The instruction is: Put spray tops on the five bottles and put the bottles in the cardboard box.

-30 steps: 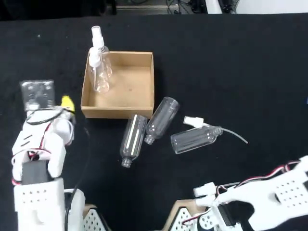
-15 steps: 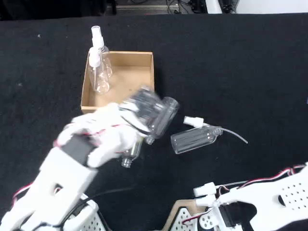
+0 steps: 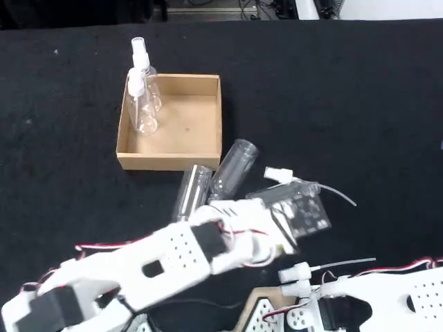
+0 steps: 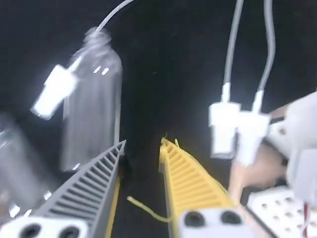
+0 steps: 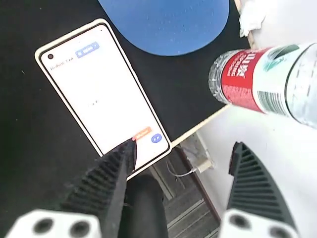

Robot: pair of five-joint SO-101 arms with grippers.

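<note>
Surface: table (image 3: 360, 104) under black cloth. Cables (image 3: 256, 8) run along the upper edge of the high view, behind the table. The right wrist view shows a phone (image 5: 99, 84), a blue pad (image 5: 168, 20) and a red-labelled water bottle (image 5: 257, 79) by the table's edge.

Containers: cardboard box (image 3: 187, 128), open, upper left of centre. Inside, against its left wall, are two capped bottles (image 3: 144, 107), their spray heads reaching past the far rim.

Count, bottles: five. Two are in the box. Three lie on the cloth just below its lower right corner: left loose bottle (image 3: 192, 192), middle loose bottle (image 3: 234, 164) and third bottle (image 4: 94, 99), which has a thin tube at its neck.

Count, unfitted tops: three. One loose spray top (image 3: 278, 174) lies beside the third bottle, and a pair of spray tops (image 4: 223, 126) with tubes sits at bottom centre.

Left gripper (image 4: 142, 144): jaws narrowly apart, empty, between the third bottle and the pair.
Right gripper (image 5: 183, 146): jaws wide, empty.
</note>
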